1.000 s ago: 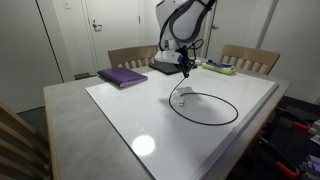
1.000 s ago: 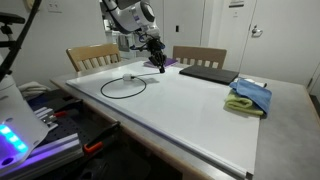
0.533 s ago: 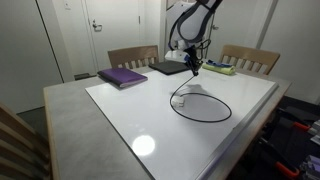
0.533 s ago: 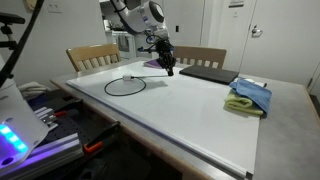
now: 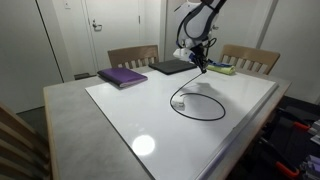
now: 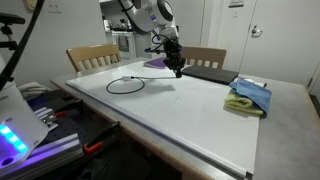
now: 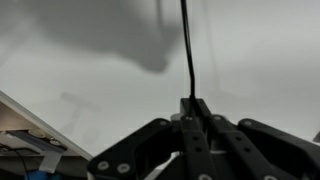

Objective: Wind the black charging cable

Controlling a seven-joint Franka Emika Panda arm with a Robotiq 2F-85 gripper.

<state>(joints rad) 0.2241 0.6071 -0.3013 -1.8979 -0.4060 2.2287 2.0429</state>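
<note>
The black charging cable lies in a loop on the white table top in both exterior views (image 5: 200, 106) (image 6: 124, 85), with a small light plug block at its near end (image 5: 181, 103). One strand rises from the loop to my gripper (image 5: 203, 68) (image 6: 179, 71), which hangs above the table beside the loop. In the wrist view the fingers (image 7: 196, 108) are closed together on the thin black cable (image 7: 187, 50), which runs straight away from the fingertips.
A purple book (image 5: 122, 76) and a dark laptop (image 5: 170, 67) lie at the table's far side. A folded blue and green cloth (image 6: 250, 97) lies near the table corner. Wooden chairs (image 5: 133, 56) stand behind the table.
My gripper has moved along the table towards the cloth, pulling the cable end with it. The loop has shrunk.
</note>
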